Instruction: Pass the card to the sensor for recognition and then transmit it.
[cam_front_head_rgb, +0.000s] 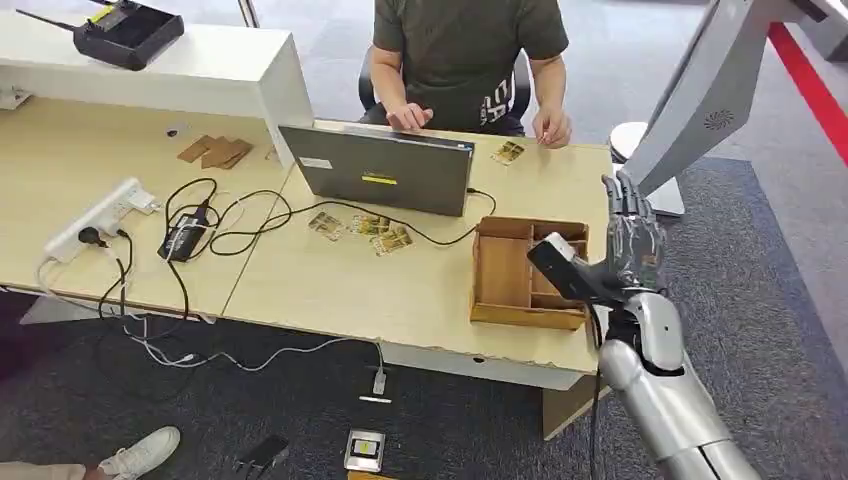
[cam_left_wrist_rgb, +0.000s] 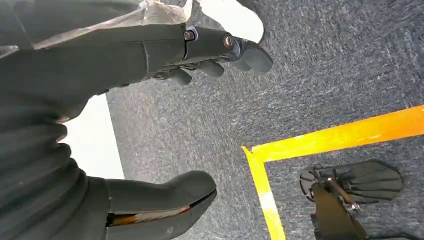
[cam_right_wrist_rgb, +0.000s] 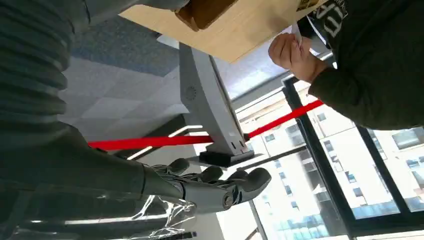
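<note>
My right hand (cam_front_head_rgb: 632, 240) is raised beside the wooden tray (cam_front_head_rgb: 505, 270), fingers straight, grasping nothing. Cards (cam_front_head_rgb: 368, 228) lie on the tabletop (cam_front_head_rgb: 330, 290) near the laptop (cam_front_head_rgb: 385, 170). My left hand (cam_left_wrist_rgb: 150, 55) hangs released over carpet; its palm is hidden.

matt pale wood desk (cam_front_head_rgb: 330, 290), a plain brown wooden tray (cam_front_head_rgb: 500, 275), smooth grey laptop (cam_front_head_rgb: 385, 170) lid, rough grey carpet (cam_front_head_rgb: 760, 330), glossy silver metal arm (cam_front_head_rgb: 665, 400).
</note>
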